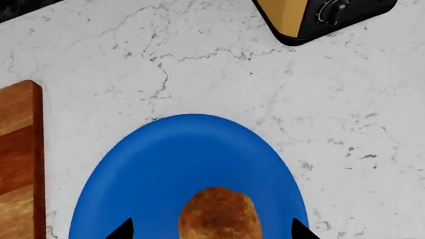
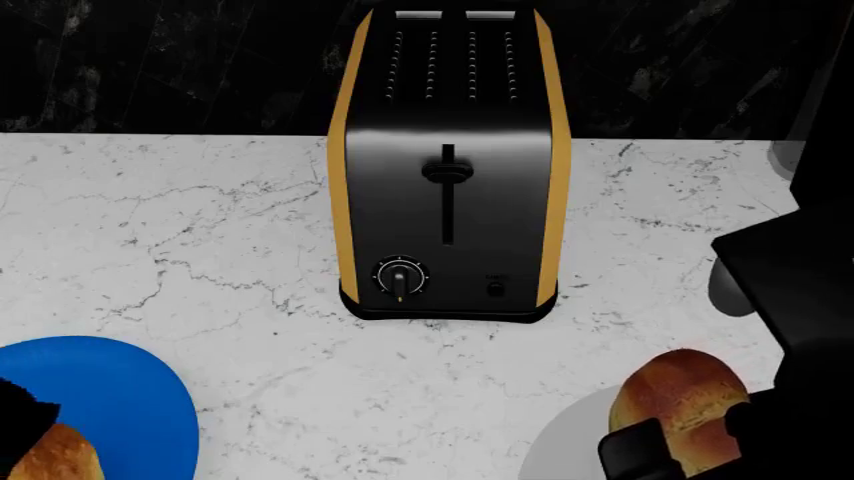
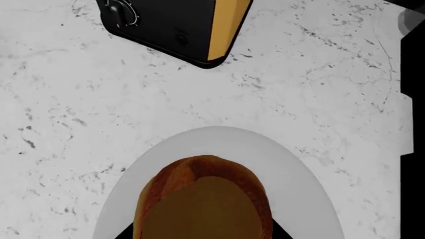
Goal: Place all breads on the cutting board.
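Observation:
One bread (image 1: 218, 214) lies on a round blue plate (image 1: 186, 154). My left gripper (image 1: 212, 232) is open around it, with blue plate showing between each black fingertip (image 1: 123, 230) and the crust. The checkered wooden cutting board (image 1: 20, 159) lies beside the blue plate, apart from it. The other bread (image 3: 206, 199) is over a round white plate (image 3: 292, 169). My right gripper (image 3: 204, 234) is shut on this bread, its fingertips pressed against both sides. From the head, this bread (image 2: 681, 400) stands tilted at lower right in the right gripper (image 2: 667, 445).
A black toaster (image 2: 447, 170) with tan sides stands at the middle back of the white marble counter (image 2: 200, 250), against a dark wall. The blue plate (image 2: 120, 400) is at lower left, the white plate (image 2: 567, 445) at lower right.

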